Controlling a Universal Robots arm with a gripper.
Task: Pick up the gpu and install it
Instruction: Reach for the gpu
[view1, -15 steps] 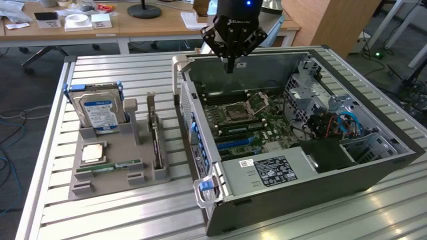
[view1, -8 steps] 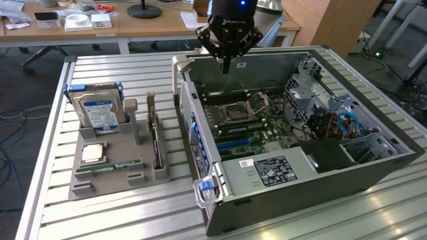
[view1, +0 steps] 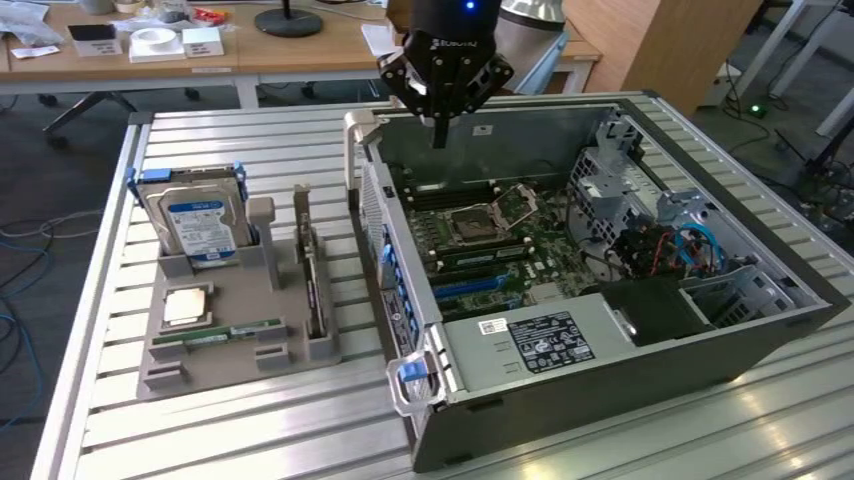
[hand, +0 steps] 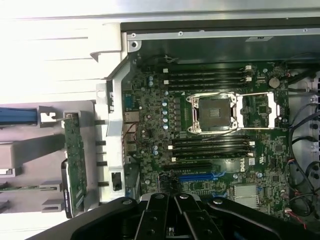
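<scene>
Nearest in the exterior view, the grey holder (view1: 247, 295) is sitting on the slatted table (view1: 240, 430), to the exterior view's left of the open computer case (view1: 601, 370). The gpu (view1: 314, 280) is standing on edge in that holder, on the side next to the case, with the hard drive (view1: 198, 220) upright on the holder's other side. Inside the case, the blue slot (view1: 467, 288) on the motherboard (view1: 514, 245) is lying free. Farther back, the gripper (view1: 438, 138) is hovering above the motherboard, fingers pressed together and holding nothing. The step in hand looks like the reach for the untouched gpu. Doing it well probably means spreading the fingers before descending, straddling the thin top edge near mid-length, and lifting straight up so the card is not scraping the holder
</scene>
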